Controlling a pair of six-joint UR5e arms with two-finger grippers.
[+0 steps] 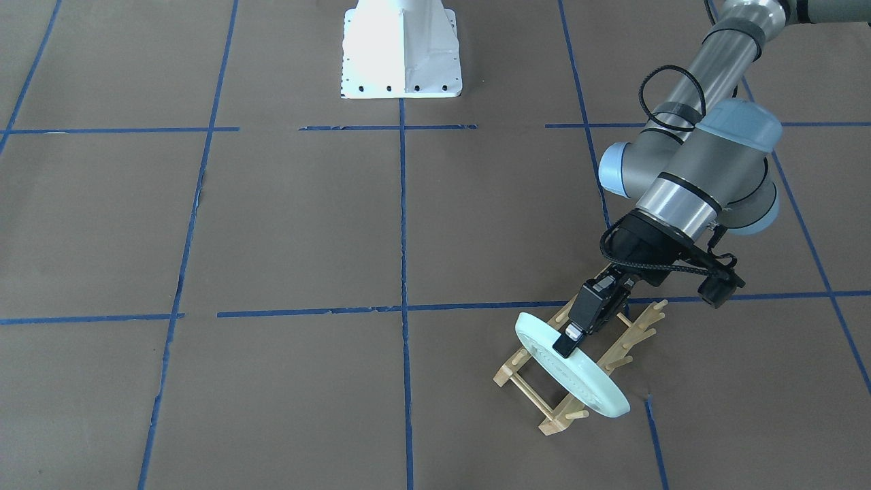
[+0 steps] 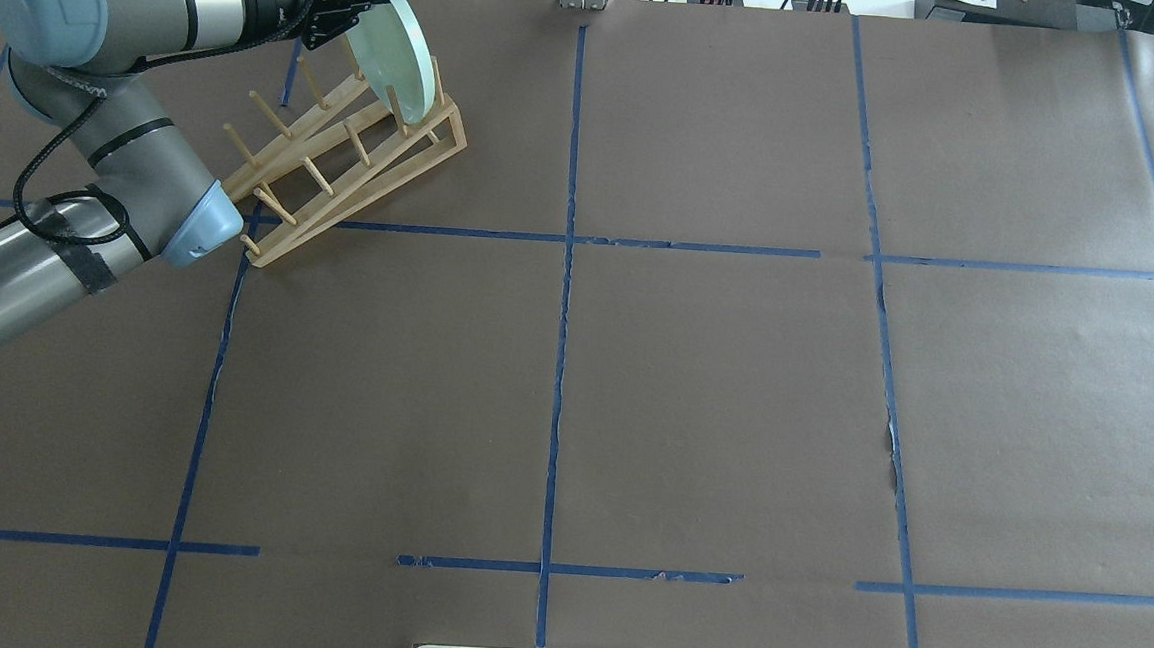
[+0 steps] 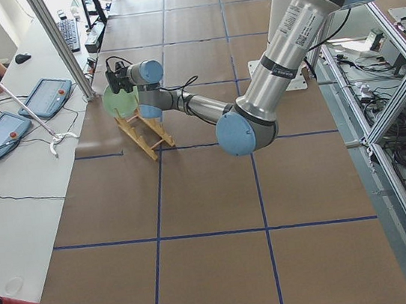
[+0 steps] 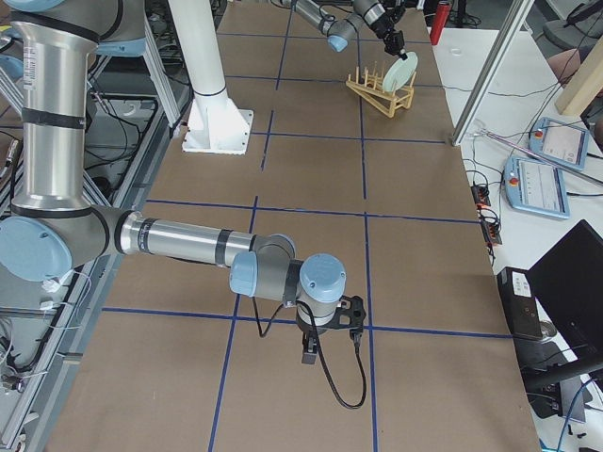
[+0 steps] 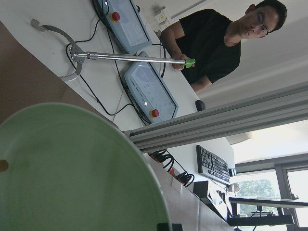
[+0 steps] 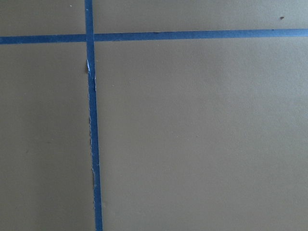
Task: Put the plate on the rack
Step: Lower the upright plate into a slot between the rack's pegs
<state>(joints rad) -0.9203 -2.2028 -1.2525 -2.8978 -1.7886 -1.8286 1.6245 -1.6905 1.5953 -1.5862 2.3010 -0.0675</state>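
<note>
The pale mint-green plate (image 1: 585,384) stands on edge, tilted, between the upright pegs at one end of the light-wood rack (image 1: 554,423). My left gripper (image 1: 566,344) is shut on the plate's upper rim. In the overhead view the plate (image 2: 398,53) sits at the far end of the rack (image 2: 345,180), with the left gripper (image 2: 355,15) above it. The plate (image 5: 72,173) fills the lower left of the left wrist view. My right gripper (image 4: 309,356) hangs low over bare table far from the rack. I cannot tell whether it is open or shut.
The white robot base (image 1: 401,54) stands at the table's robot side. Blue tape lines cross the brown table cover. An operator (image 5: 216,38) sits behind the far edge with a grabber stick (image 5: 130,57) and teach pendants (image 5: 147,91).
</note>
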